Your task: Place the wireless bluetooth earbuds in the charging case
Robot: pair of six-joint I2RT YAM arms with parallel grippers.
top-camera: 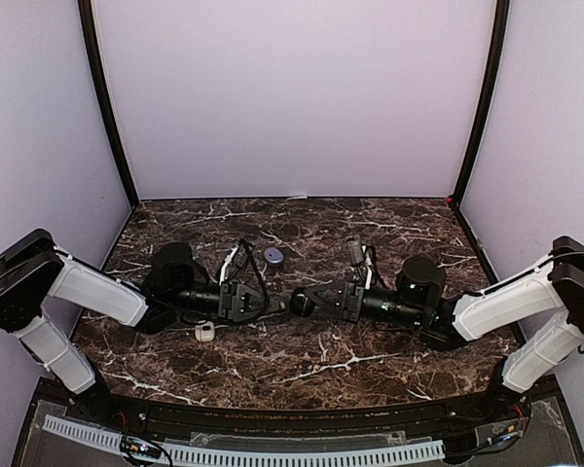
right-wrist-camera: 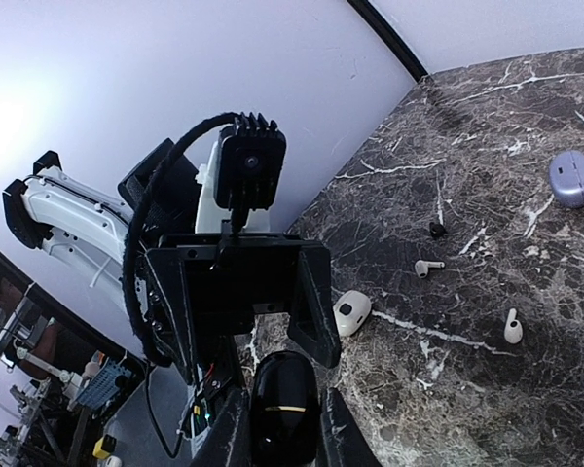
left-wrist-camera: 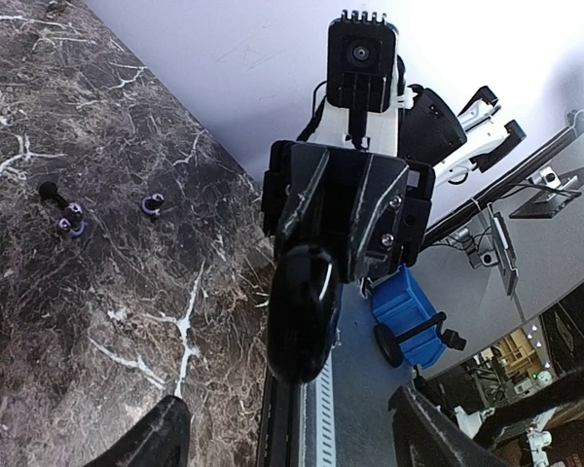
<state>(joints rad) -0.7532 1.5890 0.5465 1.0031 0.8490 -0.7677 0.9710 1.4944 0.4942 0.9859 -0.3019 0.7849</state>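
Two grippers meet nose to nose over the middle of the marble table (top-camera: 370,360), with a black charging case (left-wrist-camera: 302,311) between them. The right gripper (right-wrist-camera: 282,394) has its claw closed on that case: one finger presses each side of the glossy oval shell, which is shut with its seam line showing. The left gripper (left-wrist-camera: 287,399) faces the case from the other side with its claw spread wide, both fingers well clear of the shell and nothing in them.

None of the wireless bluetooth earbuds is in a case; all that show lie loose on the marble, well apart from the black charging case. In the right wrist view, two white stemmed earbuds (right-wrist-camera: 428,266) (right-wrist-camera: 512,328) lie up and to the right of the case, and a small dark earbud (right-wrist-camera: 436,230) lies a little beyond them. In the left wrist view, to the left of the case, a dark earbud with purple tips (left-wrist-camera: 70,226) lies beside a small black piece (left-wrist-camera: 49,190), with another purple-tipped earbud (left-wrist-camera: 153,204) near them.

Seen from above, a closed purple case (top-camera: 273,256) sits behind the black charging case and slightly to its left. A white case (top-camera: 205,332) lies to the left of the black one, nearer the table's front edge.
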